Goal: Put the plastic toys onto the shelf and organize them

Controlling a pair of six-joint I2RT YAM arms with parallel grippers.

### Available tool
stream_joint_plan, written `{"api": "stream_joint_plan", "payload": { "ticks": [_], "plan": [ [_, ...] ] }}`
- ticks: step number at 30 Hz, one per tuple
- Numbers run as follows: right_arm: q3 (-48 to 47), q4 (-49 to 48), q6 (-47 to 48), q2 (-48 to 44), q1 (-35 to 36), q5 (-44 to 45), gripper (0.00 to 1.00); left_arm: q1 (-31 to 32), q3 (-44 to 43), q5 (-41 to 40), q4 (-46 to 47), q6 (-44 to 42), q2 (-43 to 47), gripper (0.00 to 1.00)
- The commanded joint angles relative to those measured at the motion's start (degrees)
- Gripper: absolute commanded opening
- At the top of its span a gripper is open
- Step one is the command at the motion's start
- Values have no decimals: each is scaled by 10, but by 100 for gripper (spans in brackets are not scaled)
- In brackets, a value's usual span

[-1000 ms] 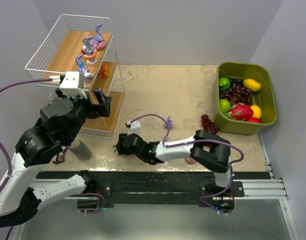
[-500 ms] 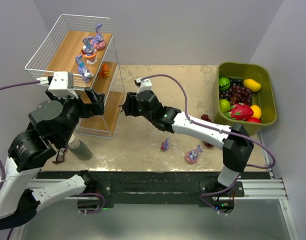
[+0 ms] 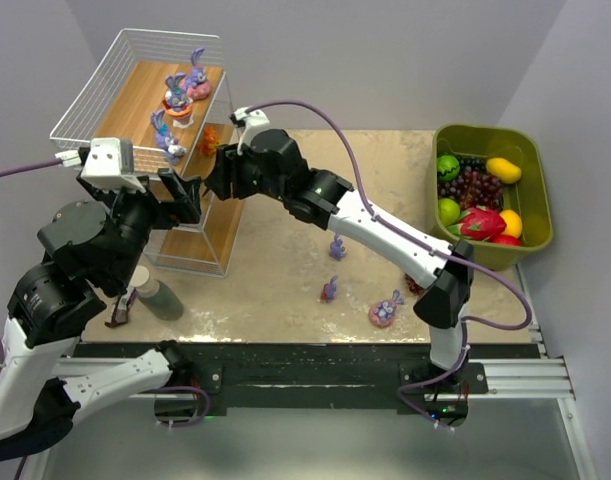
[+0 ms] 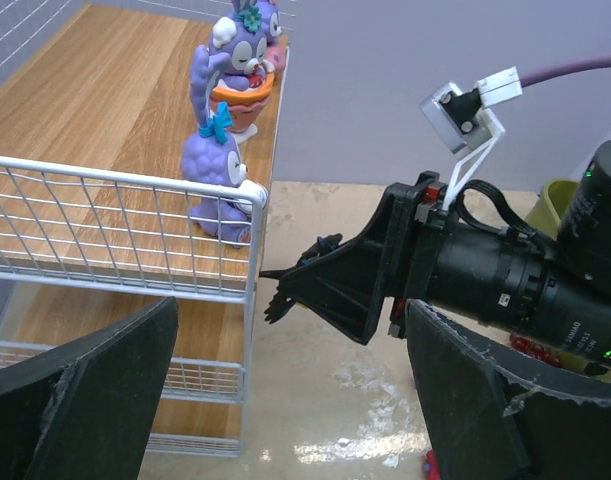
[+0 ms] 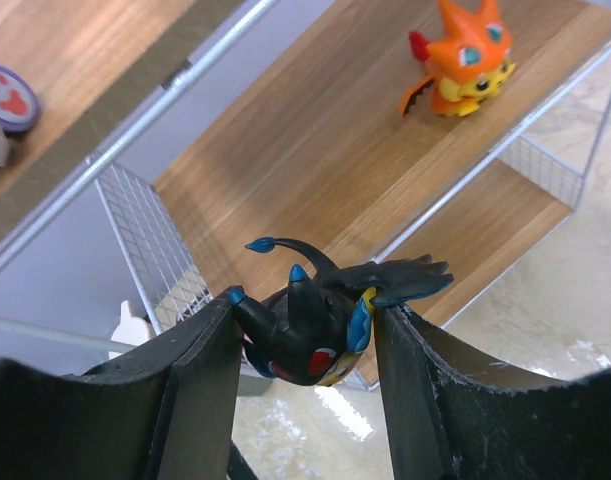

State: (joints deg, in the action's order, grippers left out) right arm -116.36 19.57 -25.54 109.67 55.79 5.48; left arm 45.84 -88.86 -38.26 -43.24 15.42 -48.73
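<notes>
Three loose toys (image 3: 337,246) (image 3: 329,290) (image 3: 385,310) lie on the table (image 3: 385,165) as the right claw (image 3: 213,183) reaches the shelf (image 3: 85,100) with a black toy (image 5: 310,330) pinched between its fingers. The toy hangs over the front edge of the middle board (image 5: 315,170), not yet set down. The left claw (image 4: 285,400) stands wide open and empty at the shelf's near side.

To place it well, the arm should probably carry the toy further in over the board and clear of the orange toy (image 5: 463,55). It should then lower until the base sits flat before letting go. The thin horns and tail stick out past the fingers and could catch on the wire, so a slow, level entry under the top rail looks wise.

Only the right wrist view shows the grip itself, the bare board ahead and the gap to the orange toy. From above, the claw hides most of the black toy. That view alone shows all three loose toys; it also shows the bunnies (image 3: 175,95) on the top tier. The left wrist view gives the side angle: the toy's spikes (image 4: 300,270) poke out just beside the top tier's corner post, below a bunny (image 4: 222,160) standing at that corner.
</notes>
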Motion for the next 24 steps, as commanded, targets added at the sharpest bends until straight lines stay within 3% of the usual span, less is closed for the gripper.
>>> {"api": "stream_joint_plan", "payload": {
  "ticks": [1, 9, 24],
  "plan": [
    [-31, 13, -6, 20, -2, -52, 25, 1, -17, -11, 32, -20, 0, 99],
    [-25, -45, -28, 31, -2, -71, 25, 1, -31, -11, 26, -25, 9, 99],
    [-67, -61, -27, 81, 5, -94, 26, 1, -27, -28, 30, -41, 21, 100]
  ]
}}
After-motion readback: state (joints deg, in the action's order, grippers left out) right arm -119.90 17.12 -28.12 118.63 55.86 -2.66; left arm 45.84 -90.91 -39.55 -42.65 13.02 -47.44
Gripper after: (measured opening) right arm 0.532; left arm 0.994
